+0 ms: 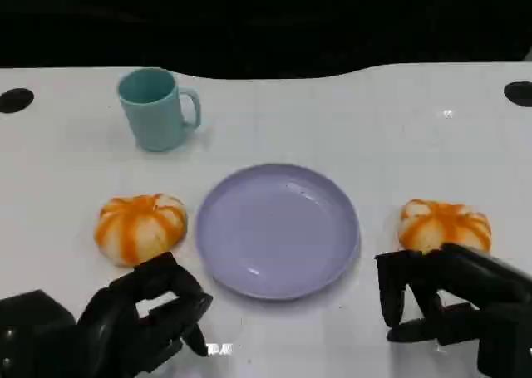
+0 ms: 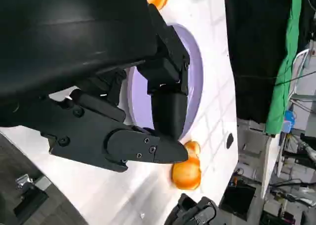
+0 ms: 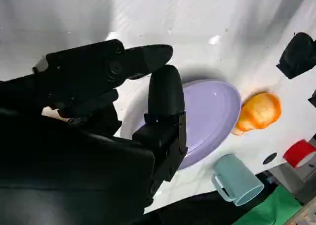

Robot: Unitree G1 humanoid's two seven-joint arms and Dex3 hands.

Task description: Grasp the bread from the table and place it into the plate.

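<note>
Two orange-striped bread buns lie on the white table on either side of an empty lavender plate (image 1: 278, 228). The left bread (image 1: 140, 227) sits just beyond my left hand (image 1: 145, 316), whose fingers are closed and hold nothing. The right bread (image 1: 445, 224) lies just behind my right hand (image 1: 449, 299), which hangs with fingers closed on nothing. The left wrist view looks past that hand's fingers (image 2: 165, 111) to the plate (image 2: 195, 81) and the right bread (image 2: 186, 170). The right wrist view shows the plate (image 3: 212, 111) and the left bread (image 3: 259, 111).
A teal mug (image 1: 158, 108) stands upright behind the left bread, handle to the right; the right wrist view shows the mug (image 3: 237, 180) too. The table's far edge (image 1: 274, 72) meets a dark background. Black round holes (image 1: 15, 100) mark the far corners.
</note>
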